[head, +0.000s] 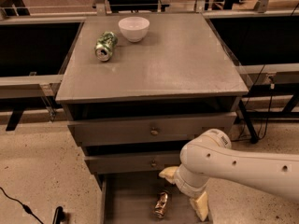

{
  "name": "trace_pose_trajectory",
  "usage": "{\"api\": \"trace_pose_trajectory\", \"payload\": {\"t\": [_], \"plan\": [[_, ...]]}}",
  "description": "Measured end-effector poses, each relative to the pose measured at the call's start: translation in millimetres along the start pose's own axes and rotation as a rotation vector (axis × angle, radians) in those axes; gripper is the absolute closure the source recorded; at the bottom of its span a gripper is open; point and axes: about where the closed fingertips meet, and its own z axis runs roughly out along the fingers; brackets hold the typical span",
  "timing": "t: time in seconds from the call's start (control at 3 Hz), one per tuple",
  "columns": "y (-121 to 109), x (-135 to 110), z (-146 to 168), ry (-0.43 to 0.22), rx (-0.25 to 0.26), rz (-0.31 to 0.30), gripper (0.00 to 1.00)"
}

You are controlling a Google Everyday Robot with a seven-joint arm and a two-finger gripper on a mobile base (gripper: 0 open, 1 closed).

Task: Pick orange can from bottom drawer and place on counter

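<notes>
Place: a robot lab or test hall, not a home.
Ground: bare speckled concrete floor (32, 171), with a loose black cable (18, 202) lying on it.
Furniture: a plain grey cabinet (117, 132) of three drawers; its counter (177, 64) carries a bowl (134, 28) and a green can (105, 45).
Surround: metal rails (28, 80) and dark bays (32, 45) on both sides; wires (264, 101) hang at right.
Gripper: the gripper (184, 189), cream fingers apart, low over the bottom drawer (131, 199), on a white arm (243, 164).
</notes>
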Motion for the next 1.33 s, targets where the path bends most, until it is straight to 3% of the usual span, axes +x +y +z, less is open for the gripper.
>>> {"api": "trace_pose_trajectory", "payload": {"t": [0.33, 0.67, 1.0, 1.33], "plan": [[-9, 13, 2, 0.050, 0.031, -0.071, 0.00], [-9, 13, 3, 0.051, 0.027, -0.074, 0.00], [-12, 18, 35, -0.001, 0.025, -0.112, 0.00], [-22, 25, 100, -0.086, 0.092, -0.235, 0.00]]}}
